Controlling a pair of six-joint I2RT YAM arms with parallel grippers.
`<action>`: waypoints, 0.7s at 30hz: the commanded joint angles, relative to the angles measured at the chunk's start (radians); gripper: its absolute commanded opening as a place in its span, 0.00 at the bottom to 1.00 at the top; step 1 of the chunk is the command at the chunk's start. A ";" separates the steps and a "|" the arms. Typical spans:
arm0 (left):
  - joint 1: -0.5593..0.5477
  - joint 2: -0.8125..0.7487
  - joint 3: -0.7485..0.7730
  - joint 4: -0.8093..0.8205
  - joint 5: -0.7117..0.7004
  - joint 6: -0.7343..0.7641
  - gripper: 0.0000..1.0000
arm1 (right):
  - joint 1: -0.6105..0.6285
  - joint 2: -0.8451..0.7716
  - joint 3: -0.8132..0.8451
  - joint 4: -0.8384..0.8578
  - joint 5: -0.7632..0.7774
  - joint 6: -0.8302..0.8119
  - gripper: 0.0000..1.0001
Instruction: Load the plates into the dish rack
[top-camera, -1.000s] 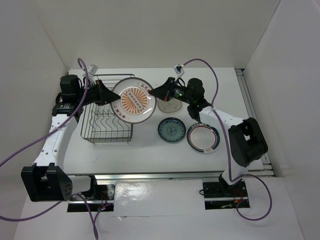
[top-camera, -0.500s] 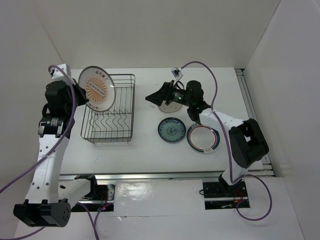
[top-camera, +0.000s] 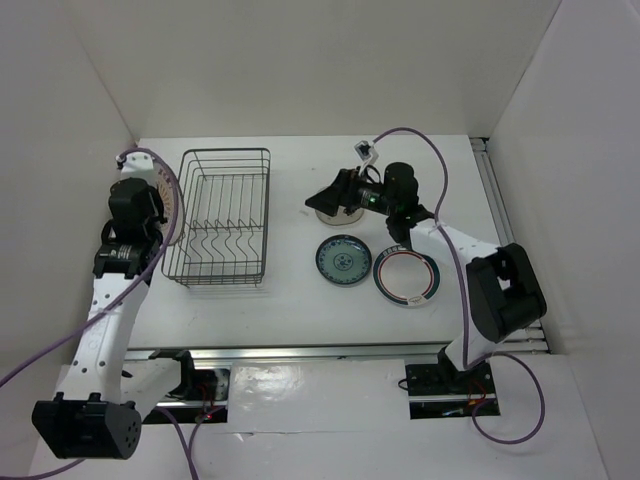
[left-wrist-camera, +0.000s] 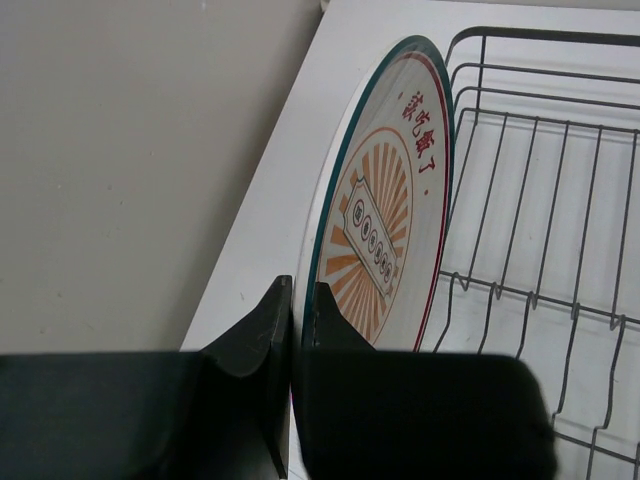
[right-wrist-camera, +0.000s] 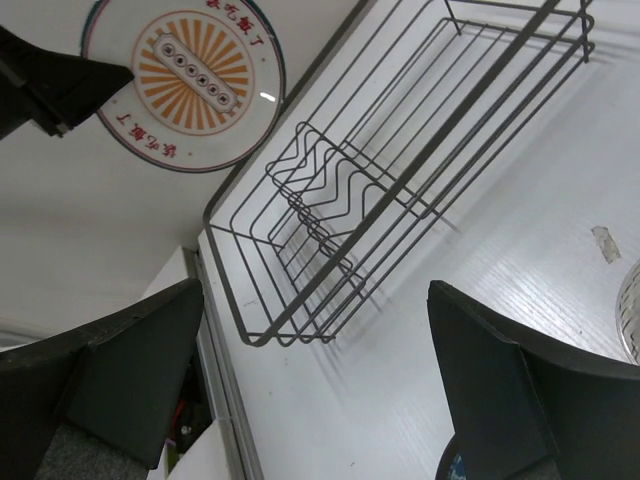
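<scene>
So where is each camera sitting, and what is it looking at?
Top external: high behind the arms, looking down at the table; both arms and the dish rack show.
Left wrist: on the left arm, looking along the left tool, shut on the sunburst plate beside the rack.
Right wrist: on the right arm, looking toward the rack between the fingers of the open right tool.
Shared: both wrist views see the rack and that plate.

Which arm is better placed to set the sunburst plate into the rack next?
Left. The left gripper is shut on the sunburst plate, holding it on edge just left of the rack. The right gripper is open, empty, right of the rack.
</scene>
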 joint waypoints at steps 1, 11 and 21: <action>-0.001 -0.023 -0.009 0.165 -0.011 0.071 0.00 | -0.013 -0.073 -0.022 0.007 -0.040 -0.033 1.00; -0.001 0.023 -0.065 0.208 0.060 0.066 0.00 | -0.087 -0.101 -0.073 0.087 -0.085 0.035 1.00; -0.001 0.096 -0.074 0.197 0.071 0.046 0.00 | -0.108 -0.129 -0.092 0.107 -0.112 0.061 1.00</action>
